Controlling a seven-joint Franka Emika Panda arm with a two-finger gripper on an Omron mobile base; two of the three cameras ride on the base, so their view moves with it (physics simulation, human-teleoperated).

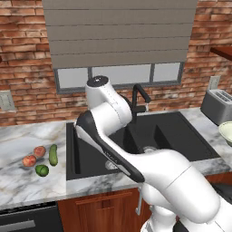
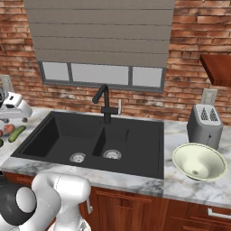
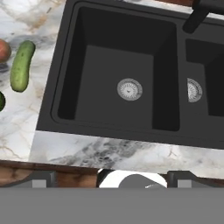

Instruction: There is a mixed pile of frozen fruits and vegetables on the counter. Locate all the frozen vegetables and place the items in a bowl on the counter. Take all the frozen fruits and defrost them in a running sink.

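Note:
The pile lies on the marble counter (image 1: 18, 183) left of the black sink (image 1: 174, 131): two reddish peaches (image 1: 39, 151) (image 1: 29, 160), a dark green cucumber (image 1: 53, 154) and a round bright green item (image 1: 42, 170). In the hand view the cucumber (image 3: 21, 65) is at the left, with a peach (image 3: 3, 50) and the green item (image 3: 1, 101) cut off by the edge. My gripper (image 3: 112, 178) hovers over the sink's front rim, open and holding nothing. The cream bowl (image 2: 199, 161) stands on the counter right of the sink (image 2: 90, 135).
A tall black faucet (image 2: 104, 101) rises behind the sink's divider. A silver toaster (image 2: 204, 122) stands behind the bowl by the brick wall. Both basins (image 3: 127, 74) show only their silver drains. My own arm (image 1: 113, 149) hides part of the left basin in the left base view.

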